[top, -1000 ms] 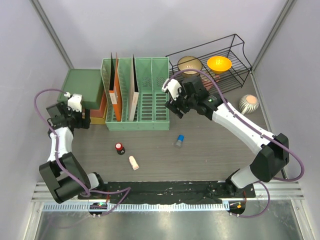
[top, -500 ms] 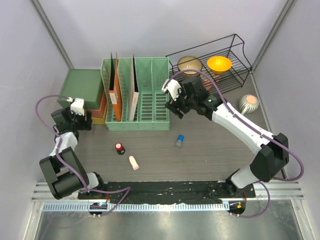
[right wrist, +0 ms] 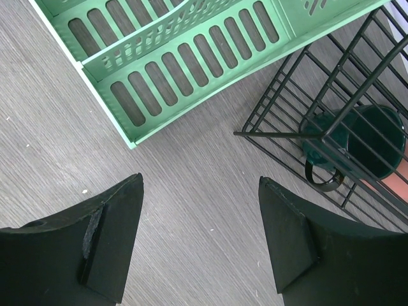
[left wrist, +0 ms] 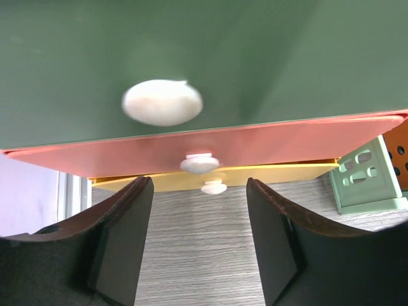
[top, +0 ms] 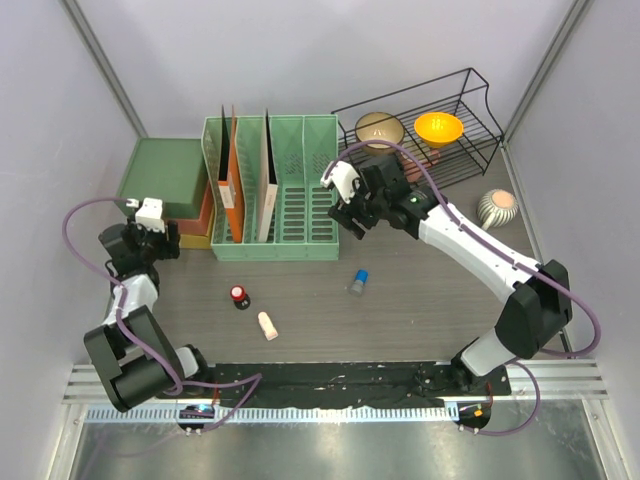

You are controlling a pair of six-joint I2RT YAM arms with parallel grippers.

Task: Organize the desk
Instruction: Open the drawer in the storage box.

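The desk is a dark grey wood-grain top. My left gripper is open and empty, low over the desk, just in front of a small drawer stack. The left wrist view shows its green drawer, red drawer and yellow drawer, each with a white knob; all look shut. My left gripper lines up with the knobs. My right gripper is open and empty above bare desk, between the green file rack and the black wire rack.
The green file rack holds a few books or folders. The wire rack holds two bowls and a dark mug. A red-capped bottle, a pale tube and a blue-capped bottle lie mid-desk. A striped vase stands at the right.
My left gripper has drawn back a little from the drawer stack toward the near side. My right gripper has dropped slightly.
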